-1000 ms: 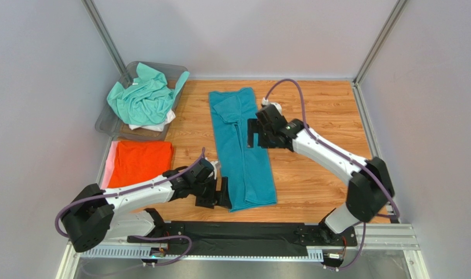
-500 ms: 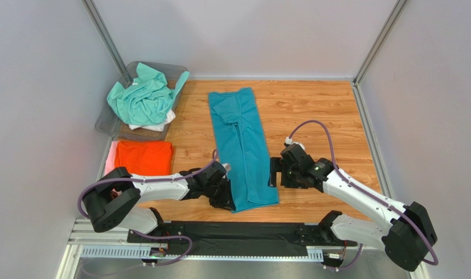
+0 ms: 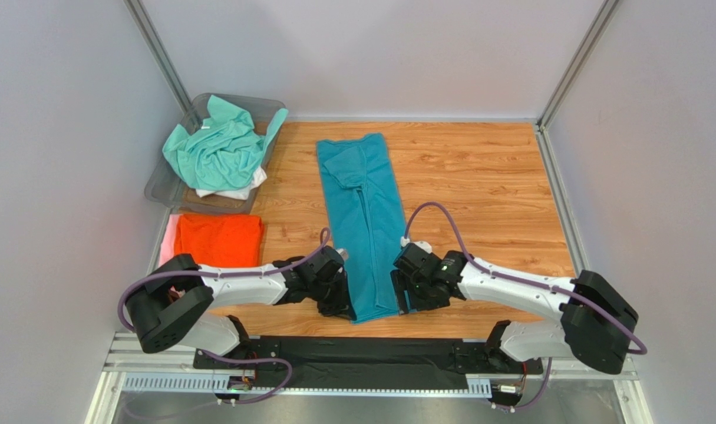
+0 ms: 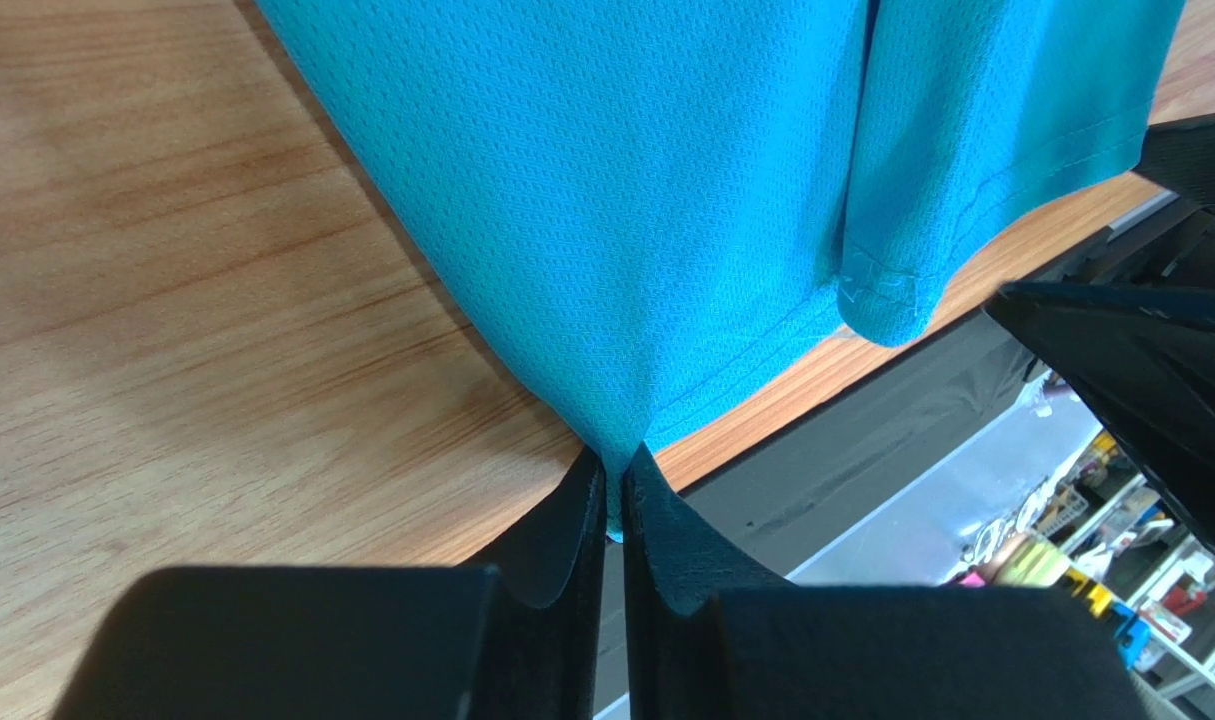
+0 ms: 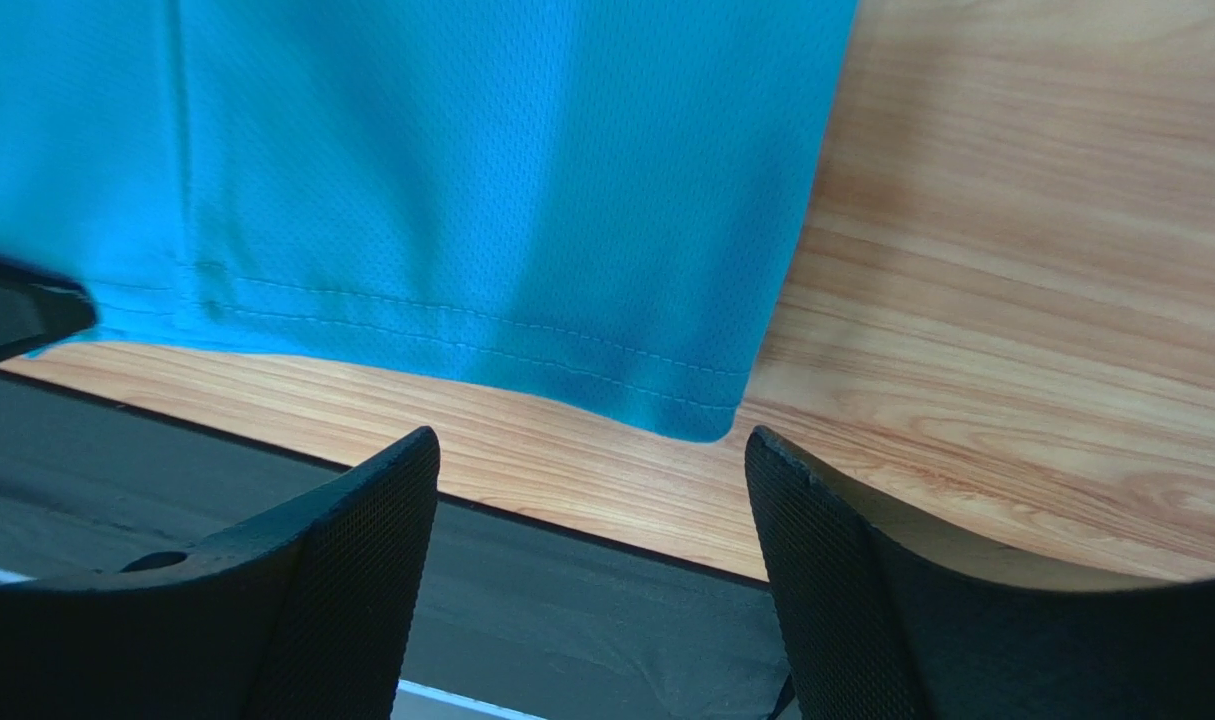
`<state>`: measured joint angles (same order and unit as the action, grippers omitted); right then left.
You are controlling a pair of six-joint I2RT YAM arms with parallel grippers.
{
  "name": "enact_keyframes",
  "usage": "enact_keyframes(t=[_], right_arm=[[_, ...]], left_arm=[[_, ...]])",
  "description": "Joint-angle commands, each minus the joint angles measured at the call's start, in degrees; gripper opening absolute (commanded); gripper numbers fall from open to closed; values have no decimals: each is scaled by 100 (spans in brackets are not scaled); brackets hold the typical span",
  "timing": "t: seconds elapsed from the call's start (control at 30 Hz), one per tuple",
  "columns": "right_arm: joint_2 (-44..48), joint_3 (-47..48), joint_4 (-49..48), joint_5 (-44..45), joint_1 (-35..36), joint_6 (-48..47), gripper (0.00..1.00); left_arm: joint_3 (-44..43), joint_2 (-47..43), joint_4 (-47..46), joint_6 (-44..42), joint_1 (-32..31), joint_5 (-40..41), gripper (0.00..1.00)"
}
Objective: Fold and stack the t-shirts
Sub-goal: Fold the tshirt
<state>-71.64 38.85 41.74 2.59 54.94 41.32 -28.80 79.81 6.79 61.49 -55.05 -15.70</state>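
Note:
The teal-blue t-shirt (image 3: pixel 370 221) lies folded into a long narrow strip down the middle of the wooden table. My left gripper (image 3: pixel 345 305) is at its near left corner. In the left wrist view the jaws (image 4: pixel 615 473) are shut on that corner of the teal cloth (image 4: pixel 643 180), which is pulled into a point. My right gripper (image 3: pixel 398 296) is at the near right corner. It stands open (image 5: pixel 591 495), and the hem corner of the teal shirt (image 5: pixel 463 180) lies just ahead of its fingers (image 5: pixel 350 510), untouched.
A folded orange t-shirt (image 3: pixel 218 240) lies on a pale pink one (image 3: pixel 168 243) at the left. Behind them a clear grey bin (image 3: pixel 162 185) holds a crumpled mint-green shirt (image 3: pixel 218 150) over a white one (image 3: pixel 242 187). The table's near edge and a black rail (image 3: pixel 370 353) are just below the grippers.
My left gripper closed on the shirt's near left corner. My right arm swung from the shirt's far right side to its near right corner, and its jaws narrowed a little.

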Motion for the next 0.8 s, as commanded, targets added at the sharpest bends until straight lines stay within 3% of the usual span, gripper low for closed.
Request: enact_keyframes(t=[0.0, 0.57, 0.77], right_arm=[[-262, 70, 45, 355, 149, 227, 74], [-483, 149, 352, 1024, 140, 359, 56], [-255, 448, 433, 383, 140, -114, 57]], left_arm=[[225, 35, 490, -50, -50, 384, 11], [260, 61, 640, -41, -50, 428, 7], [305, 52, 605, -50, -50, 428, 0]])
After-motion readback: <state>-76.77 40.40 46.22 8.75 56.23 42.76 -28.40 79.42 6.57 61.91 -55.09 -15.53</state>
